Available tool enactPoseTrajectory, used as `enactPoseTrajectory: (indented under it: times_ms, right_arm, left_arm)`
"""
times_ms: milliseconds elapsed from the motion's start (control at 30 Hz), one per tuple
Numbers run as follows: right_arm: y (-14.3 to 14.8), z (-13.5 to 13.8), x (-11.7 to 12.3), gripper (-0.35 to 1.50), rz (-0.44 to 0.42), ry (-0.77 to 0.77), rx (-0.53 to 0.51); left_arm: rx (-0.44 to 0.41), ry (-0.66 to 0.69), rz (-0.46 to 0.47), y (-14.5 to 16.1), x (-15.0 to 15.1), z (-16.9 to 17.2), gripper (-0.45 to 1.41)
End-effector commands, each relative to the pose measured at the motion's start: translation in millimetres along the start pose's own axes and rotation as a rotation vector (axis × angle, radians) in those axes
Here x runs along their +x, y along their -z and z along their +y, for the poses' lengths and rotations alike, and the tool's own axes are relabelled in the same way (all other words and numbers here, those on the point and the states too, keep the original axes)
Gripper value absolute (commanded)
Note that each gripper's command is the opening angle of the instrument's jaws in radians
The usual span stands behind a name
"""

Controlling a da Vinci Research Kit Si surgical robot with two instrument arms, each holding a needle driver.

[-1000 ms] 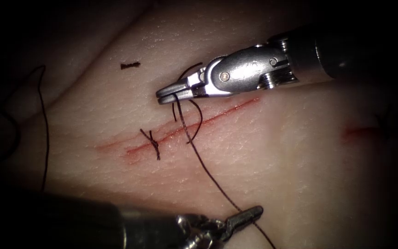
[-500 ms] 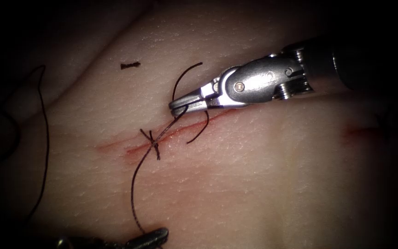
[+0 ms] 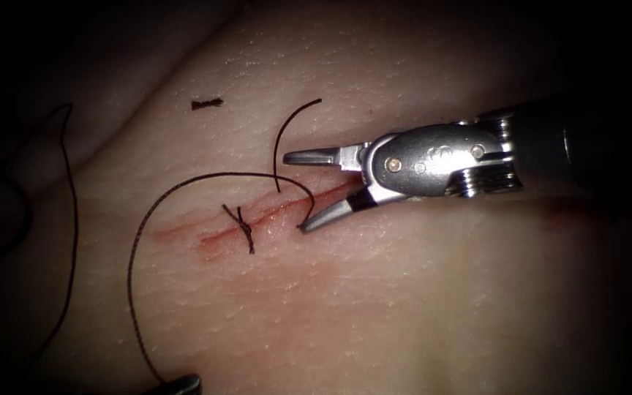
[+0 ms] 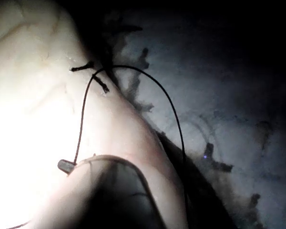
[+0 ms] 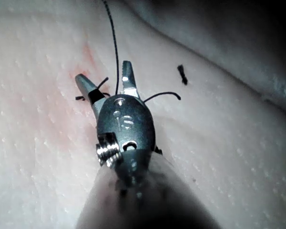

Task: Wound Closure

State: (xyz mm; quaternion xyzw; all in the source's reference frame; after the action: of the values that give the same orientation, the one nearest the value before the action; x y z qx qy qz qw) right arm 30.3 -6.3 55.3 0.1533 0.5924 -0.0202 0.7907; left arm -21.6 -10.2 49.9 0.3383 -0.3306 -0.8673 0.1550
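Note:
The cut point(image 3: 345, 189) runs slantwise across the tissue point(image 3: 404, 292), with one knotted stitch point(image 3: 243, 228) over it. My right tool point(image 3: 298, 192) lies over the cut just right of that stitch. Its jaws are spread wide and hold nothing. A short thread tail point(image 3: 281, 139) curls up just past the upper jaw's tip. The long thread point(image 3: 134, 249) loops from the cut out to the left, then down to my left tool point(image 3: 181, 383) at the bottom edge, which is shut on it. In the left wrist view the thread point(image 4: 82, 119) rises from the jaw tip point(image 4: 66, 166). The right wrist view shows the open right tool point(image 5: 105, 74) with thread point(image 5: 115, 47) between its jaws.
A small cut piece of thread point(image 3: 206, 104) lies on the tissue up and left of the cut. More thread point(image 3: 72, 190) trails down the dark left side. Red fluid point(image 3: 210, 240) stains the left end of the cut, and a fainter red mark point(image 3: 572, 212) lies far right.
The right tool opened its jaws, let go of the thread and drew back to the right. The left tool moved left and down, carrying the thread into a wide loop on the left.

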Motion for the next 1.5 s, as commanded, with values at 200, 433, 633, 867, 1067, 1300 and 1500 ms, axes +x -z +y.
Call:
enactPoseTrajectory:
  times_ms: [200,433,633,867,1067,1300,1500]
  right_arm:
    - [1.2,1.6,2.0,1.09,0.013,-0.038,0.002]
    - [-2.2,5.6,4.4,-0.35,0.042,-0.044,-0.014]
    - [-5.6,7.6,2.9,-0.35,0.023,-0.036,-0.054]
    - [-8.2,8.4,-1.2,-0.35,-0.012,-0.003,-0.047]
    - [-8.1,6.0,-3.3,-0.35,0.013,0.034,-0.002]
    - [-8.4,4.1,-3.1,-0.35,0.050,0.043,0.044]
    - [-8.4,3.7,-2.5,-0.35,0.095,0.034,0.058]
  left_arm:
    - [-0.004,0.005,-0.020,-1.0,1.1,0.7,-0.45]
    - [0.017,0.023,-0.035,-2.1,1.6,-0.2,-0.45]
    - [0.023,0.031,0.017,-1.7,0.8,-1.2,-0.45]
    - [0.001,0.036,0.034,-1.7,0.0,-2.1,-0.45]
    - [-0.001,0.043,0.045,-2.4,-0.9,-2.8,-0.45]
    - [0.000,0.046,0.049,-4.1,-2.7,-2.7,-0.45]
    - [-0.029,0.066,0.081,-6.8,-5.0,-2.4,-0.45]
